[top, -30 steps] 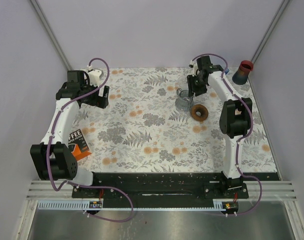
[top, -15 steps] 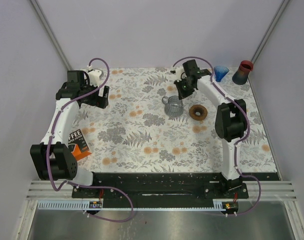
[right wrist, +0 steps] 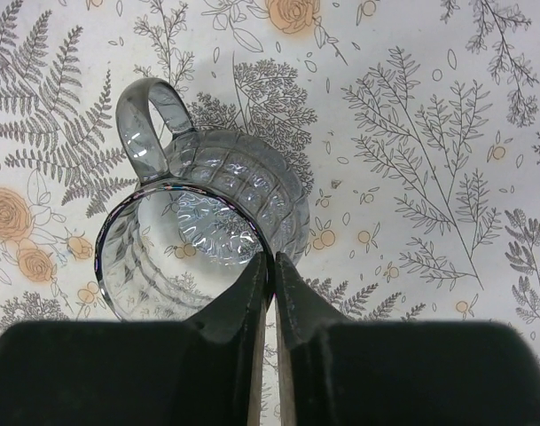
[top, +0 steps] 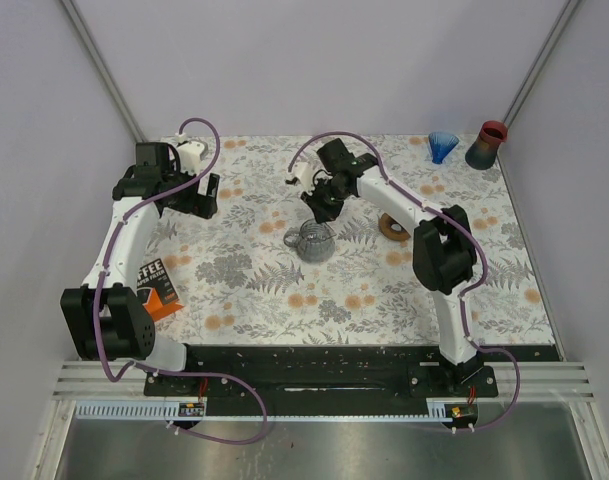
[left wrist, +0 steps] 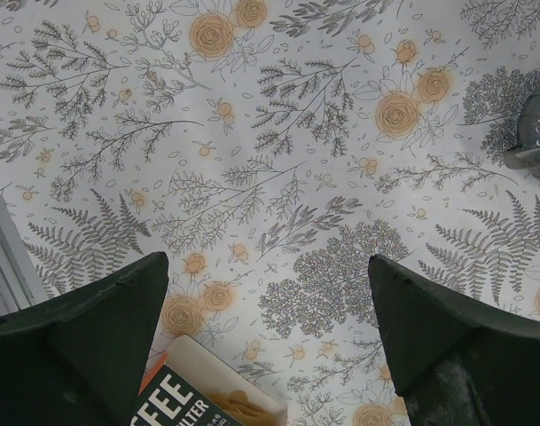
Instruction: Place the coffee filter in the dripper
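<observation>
While my right claw point(right wrist: 271, 266) pinches the rim of the glass carafe point(right wrist: 203, 240), the left claw point(left wrist: 268, 271) hangs wide open and empty.
My right fingers are nearly closed, with only the glass wall between them. From above, the carafe sits mid-frame on the flowered table point(top: 254, 270), handle pointing left. The coffee filter box point(top: 156, 284) lies at the lower left, well apart.

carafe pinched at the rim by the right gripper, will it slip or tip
The carafe looks like smooth ribbed glass, so it is probably stiff, fragile and somewhat slippery. The right gripper pinches only one spot of the rim, so it may swing or tilt. Its handle juts to one side, likely shifting the balance.
</observation>
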You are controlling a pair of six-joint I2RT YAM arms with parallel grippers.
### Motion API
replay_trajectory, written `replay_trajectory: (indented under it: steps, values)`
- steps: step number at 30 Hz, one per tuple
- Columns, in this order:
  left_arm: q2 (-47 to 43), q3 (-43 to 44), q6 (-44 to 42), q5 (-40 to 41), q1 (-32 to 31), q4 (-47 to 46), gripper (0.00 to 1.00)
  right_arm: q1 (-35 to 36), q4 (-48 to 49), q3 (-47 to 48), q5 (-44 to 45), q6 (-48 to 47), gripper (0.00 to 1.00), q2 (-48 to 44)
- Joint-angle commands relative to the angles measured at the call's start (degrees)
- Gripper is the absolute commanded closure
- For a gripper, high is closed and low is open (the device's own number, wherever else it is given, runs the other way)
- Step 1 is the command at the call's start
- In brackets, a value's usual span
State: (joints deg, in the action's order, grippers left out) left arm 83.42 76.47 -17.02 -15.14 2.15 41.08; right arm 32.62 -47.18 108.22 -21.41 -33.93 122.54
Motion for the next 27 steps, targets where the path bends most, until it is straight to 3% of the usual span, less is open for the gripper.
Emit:
replay_trajectory:
  steps: [1, 5, 11, 13, 17, 22, 27]
  values:
    - [-1.42, 0.17, -0.83, 0.46, -0.04, -1.0, 0.01, 1.3, -2.66, 1.11, -2.23, -6.23, 0.87, 0.94]
    - [-1.42, 0.09, -0.91, 0.46, -0.04, -1.09, 0.01, 2.01, -2.92, 4.26, -0.92, -3.79, 0.75, 1.65]
    - [-1.24, 0.44, -1.44, 0.28, -0.04, -0.21, 0.01, 0.96, 1.63, 8.14, 3.11, 3.15, 0.28, -5.63]
    - [-1.15, 0.44, -1.53, 0.37, -0.04, -0.12, 0.01, -1.93, 5.41, 8.58, 2.87, 7.19, 0.19, -8.97]
    - [-1.24, 0.35, -1.79, 0.2, -0.04, 0.14, 0.01, -13.17, 14.55, 10.34, 0.04, 23.07, 0.09, -11.18]
    - [-1.06, 0.44, -1.79, 0.28, -0.04, 0.23, 0.01, -23.99, 16.07, 15.68, 15.23, 37.78, 0.04, -5.57]
    - [-1.24, 0.35, -2.41, 1.07, -0.04, 0.84, 0.01, -30.42, 14.13, 20.53, 26.05, 44.56, 0.04, 2.68]
